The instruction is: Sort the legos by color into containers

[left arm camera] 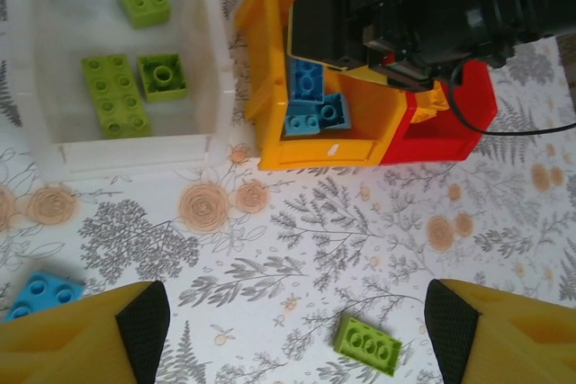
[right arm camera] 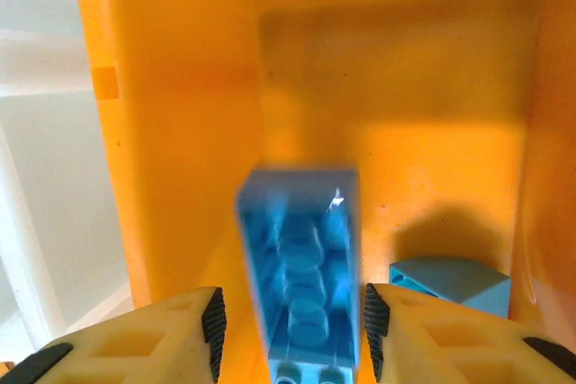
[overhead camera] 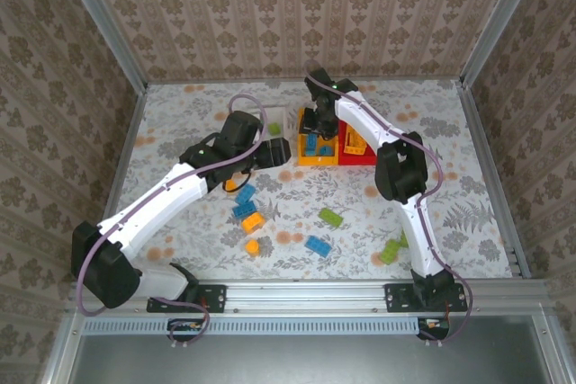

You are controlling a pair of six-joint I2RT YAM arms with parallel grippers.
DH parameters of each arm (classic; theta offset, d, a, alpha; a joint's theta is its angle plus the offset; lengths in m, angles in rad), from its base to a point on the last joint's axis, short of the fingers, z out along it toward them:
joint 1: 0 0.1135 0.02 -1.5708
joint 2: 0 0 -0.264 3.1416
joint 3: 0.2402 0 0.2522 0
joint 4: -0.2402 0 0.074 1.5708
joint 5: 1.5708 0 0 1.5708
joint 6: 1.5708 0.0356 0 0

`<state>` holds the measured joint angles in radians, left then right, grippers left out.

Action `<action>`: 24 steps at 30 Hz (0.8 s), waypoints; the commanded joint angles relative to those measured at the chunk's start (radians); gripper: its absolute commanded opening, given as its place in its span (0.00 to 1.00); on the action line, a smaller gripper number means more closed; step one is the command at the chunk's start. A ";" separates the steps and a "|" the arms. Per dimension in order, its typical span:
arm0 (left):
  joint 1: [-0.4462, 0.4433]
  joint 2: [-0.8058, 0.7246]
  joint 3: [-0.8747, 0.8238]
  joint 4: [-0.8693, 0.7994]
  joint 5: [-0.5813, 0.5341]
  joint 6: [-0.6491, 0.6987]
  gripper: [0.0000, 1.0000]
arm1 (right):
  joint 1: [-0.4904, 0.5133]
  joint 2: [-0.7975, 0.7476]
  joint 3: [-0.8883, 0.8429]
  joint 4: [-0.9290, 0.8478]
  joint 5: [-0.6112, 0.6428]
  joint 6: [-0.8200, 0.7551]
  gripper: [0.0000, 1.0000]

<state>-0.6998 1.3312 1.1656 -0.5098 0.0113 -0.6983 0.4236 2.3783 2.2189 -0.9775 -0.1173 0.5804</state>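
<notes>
My right gripper (right arm camera: 292,325) hangs inside the yellow-orange bin (right arm camera: 180,132), jaws open. A blurred blue lego (right arm camera: 301,267) lies loose between them, with a gap at the left pad. Another blue lego (right arm camera: 450,283) rests on the bin floor. My left gripper (left arm camera: 297,330) is open above the table. A lime green lego (left arm camera: 367,344) lies between its fingers, nearer the right one. The white bin (left arm camera: 216,87) holds three green legos (left arm camera: 113,94). The yellow-orange bin (left arm camera: 315,152) holds blue legos (left arm camera: 315,112), and the red bin (left arm camera: 441,132) stands against its right side.
The three bins (overhead camera: 317,148) stand in a row at the back of the table. Loose legos lie in front: blue (overhead camera: 244,195), orange (overhead camera: 253,221), blue (overhead camera: 317,245), green (overhead camera: 330,217) and green (overhead camera: 390,252). A blue lego (left arm camera: 40,292) lies left of my left fingers.
</notes>
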 commanded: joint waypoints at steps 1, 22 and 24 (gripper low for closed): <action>0.005 -0.006 0.023 -0.063 -0.040 0.017 0.79 | 0.004 -0.039 0.033 -0.051 -0.007 0.010 0.51; 0.028 -0.072 -0.023 -0.278 -0.031 0.155 0.77 | 0.090 -0.706 -0.640 0.225 0.059 -0.097 0.51; 0.024 -0.086 -0.050 -0.324 -0.044 0.139 0.76 | 0.126 -0.797 -0.756 0.249 0.047 -0.124 0.52</action>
<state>-0.6781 1.2808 1.1515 -0.7250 -0.0235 -0.5858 0.5144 1.6718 1.5723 -0.7902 -0.0643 0.5167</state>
